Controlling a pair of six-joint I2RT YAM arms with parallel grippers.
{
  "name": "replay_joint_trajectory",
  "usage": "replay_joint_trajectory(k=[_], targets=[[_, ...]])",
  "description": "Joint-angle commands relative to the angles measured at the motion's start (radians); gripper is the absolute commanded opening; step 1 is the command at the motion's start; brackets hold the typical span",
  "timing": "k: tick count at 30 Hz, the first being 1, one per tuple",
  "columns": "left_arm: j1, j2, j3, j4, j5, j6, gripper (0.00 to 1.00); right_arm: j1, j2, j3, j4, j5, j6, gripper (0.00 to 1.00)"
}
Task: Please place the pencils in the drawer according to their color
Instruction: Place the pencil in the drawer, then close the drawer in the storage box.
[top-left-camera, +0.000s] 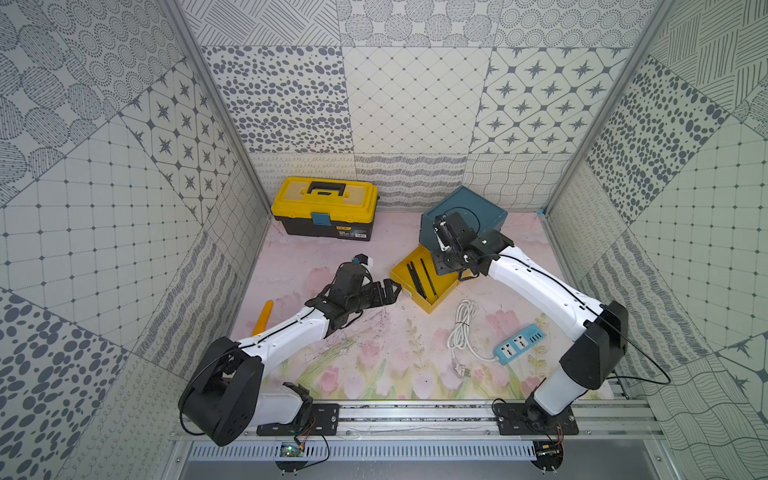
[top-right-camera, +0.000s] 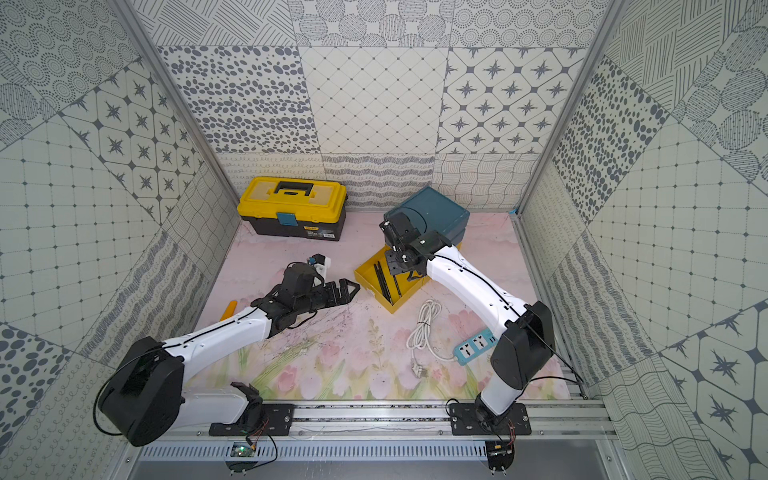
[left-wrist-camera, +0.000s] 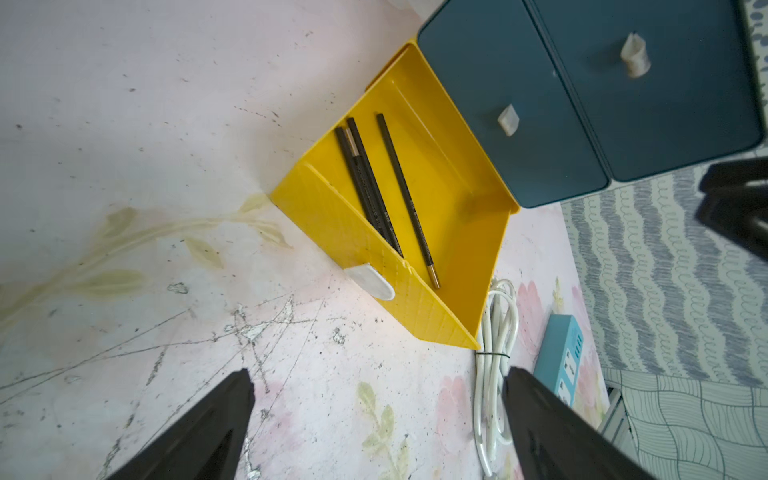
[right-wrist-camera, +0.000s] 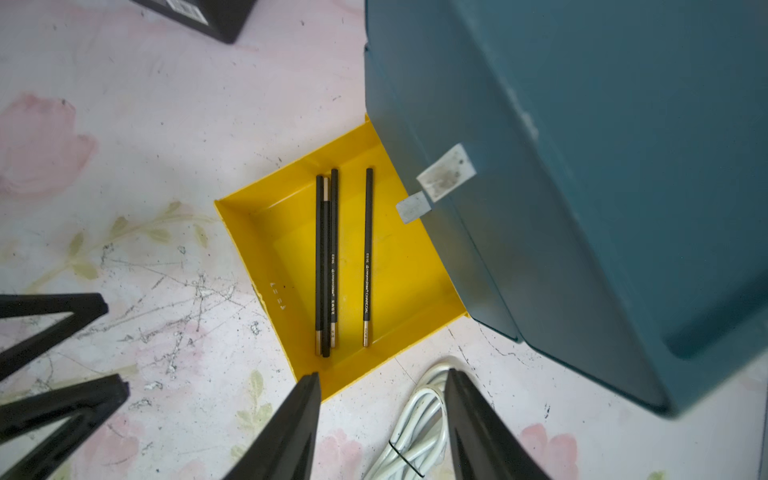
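Black pencils (right-wrist-camera: 333, 249) lie in the open yellow drawer (right-wrist-camera: 282, 257), centre frame, on the counter (right-wrist-camera: 124, 124). The right end effector (right-wrist-camera: 382, 374) is parted and empty. The left end effector (left-wrist-camera: 378, 374) is released, spread wide.

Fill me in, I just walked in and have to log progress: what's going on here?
It's a pencil-sorting job. The teal drawer chest has its yellow bottom drawer pulled out, with black pencils lying inside; the two teal drawers above it are shut. The right gripper hovers over the open drawer, jaws apart and empty. The left gripper is wide open and empty too, close by the drawer's front corner.
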Motion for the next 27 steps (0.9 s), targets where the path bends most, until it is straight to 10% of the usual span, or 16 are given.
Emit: replay_joint_trajectory(k=[1,6,27], targets=[[-0.054,0.046,0.029,0.060,-0.029,0.149,0.99,-0.011,-0.097,-0.061,0.095,0.059,0.041,0.65],[-0.113,0.106,0.057,0.058,-0.050,0.220,0.95,-0.034,-0.219,-0.163,0.140,0.115,0.079,0.98],[-0.156,0.331,0.131,0.079,-0.143,0.344,0.78,-0.092,-0.596,-0.457,0.277,0.360,0.220,0.99]])
